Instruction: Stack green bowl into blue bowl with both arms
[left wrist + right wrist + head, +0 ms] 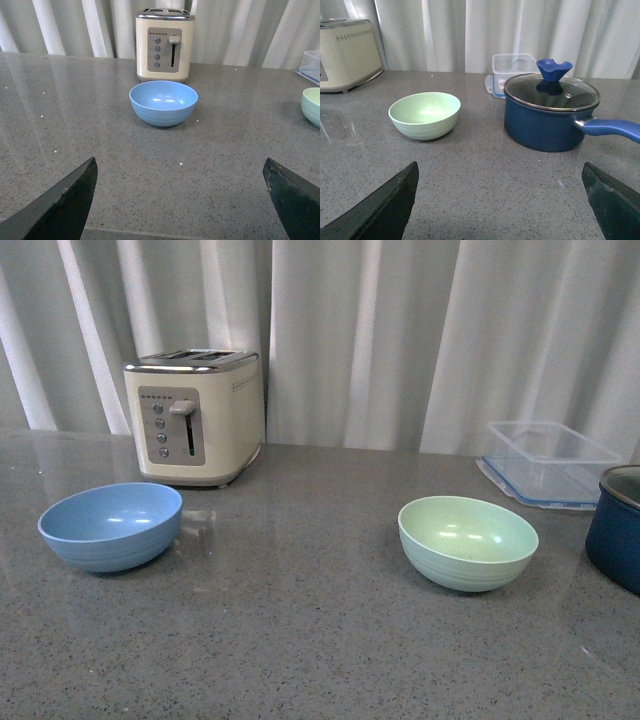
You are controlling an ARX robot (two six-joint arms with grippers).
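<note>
Counter shot from the front camera first: a light sky-blue round matte bowl (110, 525) sits on the left of the speckled grey stone countertop (300, 640), just in front of a cream two-slot toaster (195, 417). A pale mint-green round matte bowl (467, 541) is over on the right, well apart from the blue bowl. Both are upright and empty. Behind the green bowl there's a clear plastic box with a blue rim (550, 464), and a dark navy pot (615, 530) is cut off at the right edge.

Left wrist camera: the left gripper (180, 160) has its black jaws spread wide with nothing between them. The blue bowl is straight ahead of it, close in front of the toaster.

Right wrist camera: the right gripper (500, 164) is spread wide too and holds nothing. The green bowl sits ahead of it. The pot stands beside the bowl, not touching, and wears a glass lid (551, 92) with a blue knob.
</note>
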